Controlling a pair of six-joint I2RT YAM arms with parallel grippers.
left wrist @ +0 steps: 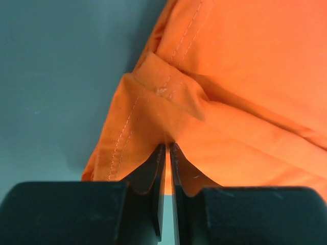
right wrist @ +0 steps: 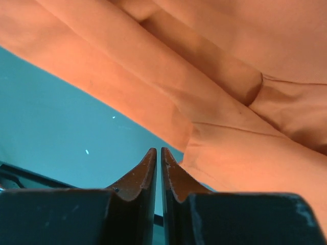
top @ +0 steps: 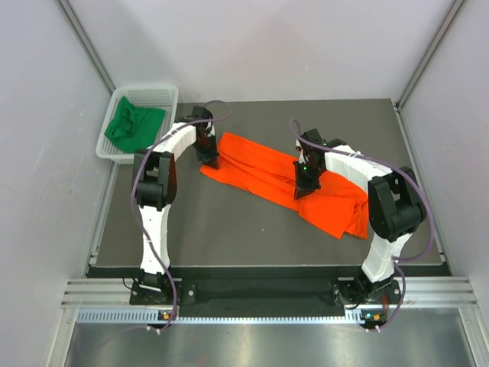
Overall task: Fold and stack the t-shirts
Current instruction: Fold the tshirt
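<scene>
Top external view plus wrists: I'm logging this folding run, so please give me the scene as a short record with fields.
orange shirt: bright orange cloth t-shirt, rumpled and unfolded, diagonal on the dark table
green shirt: dark green cloth t-shirt, bunched inside the white plastic mesh basket, far left
left gripper: nearly closed, tips at the orange shirt's stitched hem; pinch unclear
right gripper: nearly closed at an edge of the orange shirt; pinch unclear
stack: not started
</scene>
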